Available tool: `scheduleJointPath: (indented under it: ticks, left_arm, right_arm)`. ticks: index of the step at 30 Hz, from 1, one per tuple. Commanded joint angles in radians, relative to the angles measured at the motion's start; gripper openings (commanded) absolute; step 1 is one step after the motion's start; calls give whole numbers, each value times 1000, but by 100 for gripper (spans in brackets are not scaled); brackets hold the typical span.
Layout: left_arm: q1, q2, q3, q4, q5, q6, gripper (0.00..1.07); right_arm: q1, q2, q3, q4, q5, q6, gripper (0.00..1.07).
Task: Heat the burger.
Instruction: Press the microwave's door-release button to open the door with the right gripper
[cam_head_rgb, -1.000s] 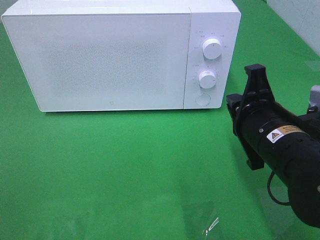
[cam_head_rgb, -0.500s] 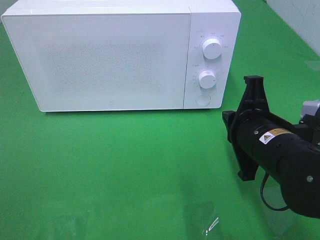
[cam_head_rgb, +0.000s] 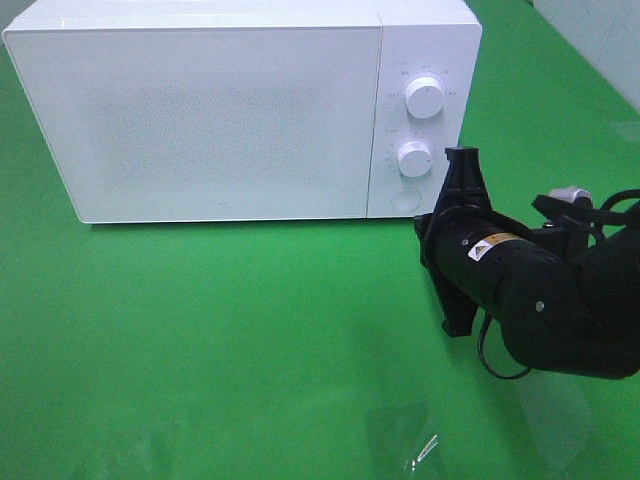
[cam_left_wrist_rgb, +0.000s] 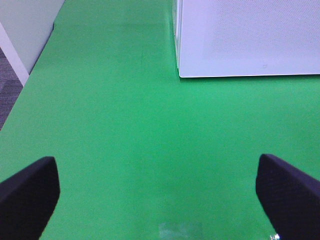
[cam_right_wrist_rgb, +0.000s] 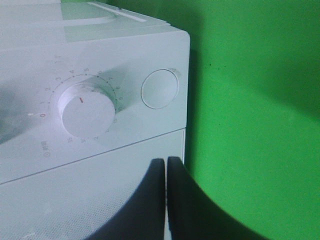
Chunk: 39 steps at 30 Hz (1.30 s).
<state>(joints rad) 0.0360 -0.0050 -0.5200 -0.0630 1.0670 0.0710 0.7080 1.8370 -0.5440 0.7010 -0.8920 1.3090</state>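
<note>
We see no burger in any view and cannot tell whether it lies behind the shut, opaque door (cam_head_rgb: 200, 120) of the microwave (cam_head_rgb: 240, 12), so heating looks either unstarted or awaiting the dials (cam_head_rgb: 414, 158), with our right gripper (cam_right_wrist_rgb: 166, 162) clenched empty near the round button (cam_right_wrist_rgb: 159, 88) and our left gripper (cam_left_wrist_rgb: 157, 200) spread wide, holding nothing.

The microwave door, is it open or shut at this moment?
Shut. The door lies flush with the knob panel beside it, with no gap, and the inside is not visible.
</note>
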Motion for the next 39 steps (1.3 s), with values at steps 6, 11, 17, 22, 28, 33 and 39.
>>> scheduleJointPath:
  ticks: [6,11,17,22,28,33,39]
  left_arm:
    - [5,-18,2,2,2,-7,100]
    - [5,-18,2,2,2,-7,100]
    - [5,-18,2,2,2,-7,100]
    - [5,-18,2,2,2,-7,100]
    - [5,-18,2,2,2,-7,100]
    - [5,-18,2,2,2,-7,100]
    - [5,-18,2,2,2,-7,100]
  right_arm:
    - [-84,72,-82,-74,47,10,0]
    - [-129,106,-122,-117,65,10,0]
    - [-166,145,-164,-154,84,25,0]
    - [-186,170,-199,-169,97,22,0]
    - [-186,235,-264,-169,97,28,0]
    - [-201,273,-315,-176,114,27,0]
    - [-223,305,-373,-180,136,20,0]
